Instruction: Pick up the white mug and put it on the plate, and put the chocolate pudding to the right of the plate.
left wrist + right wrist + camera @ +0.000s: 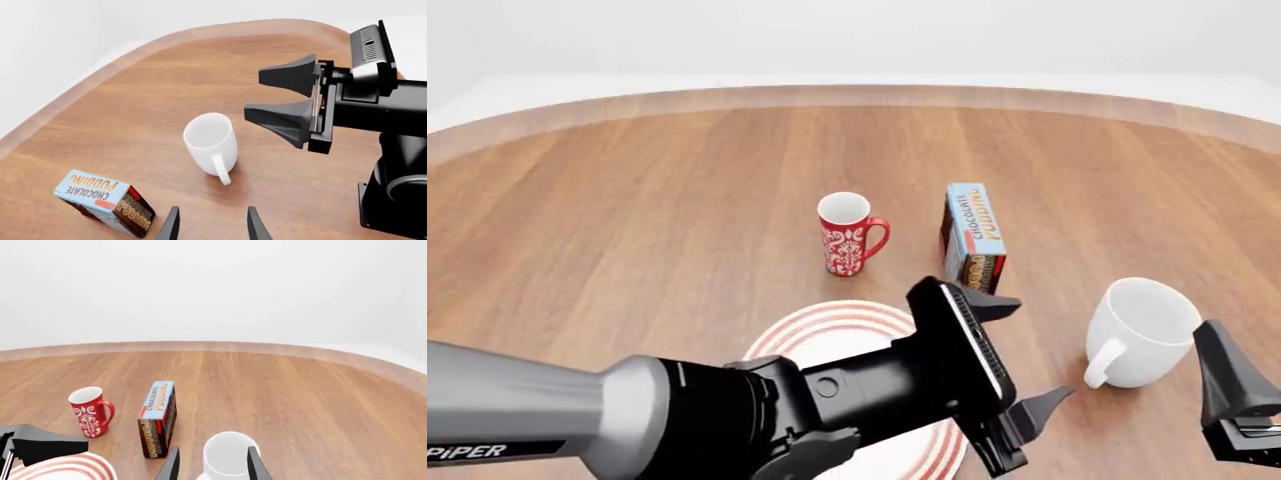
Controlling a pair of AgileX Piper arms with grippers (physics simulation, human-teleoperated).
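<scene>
**Both placements outstanding; white mug framed by the right hand, nothing yet lifted**

Left wrist view. The white mug (211,144) stood upright on the bare wood of the bench (133,125), its handle turned toward this camera. The chocolate pudding (103,202) stood near it, apart, clear of the curved far edge. The left hand (212,226) showed only two fingertips, spread apart with nothing between them. The right hand (288,102), seen from the side, had its fingers parted and empty, above and beside the mug; whether it touched the mug could not be told.

Front view. The plate (827,335) lay at the near edge of the bench, carrying nothing visible, much of it hidden under the left arm. The pudding stood beyond the plate's right side, close to it rather than set out to its right. The mug sat well right of the plate. A red mug (849,234) stood behind the plate. The right hand was cut off at the picture's corner.

Right wrist view. The spread fingertips framed the mug's rim without closing on it. Only a sliver of the plate's rim showed.

Judgement: neither step done; the mug grasp appeared to be the step in hand.
</scene>
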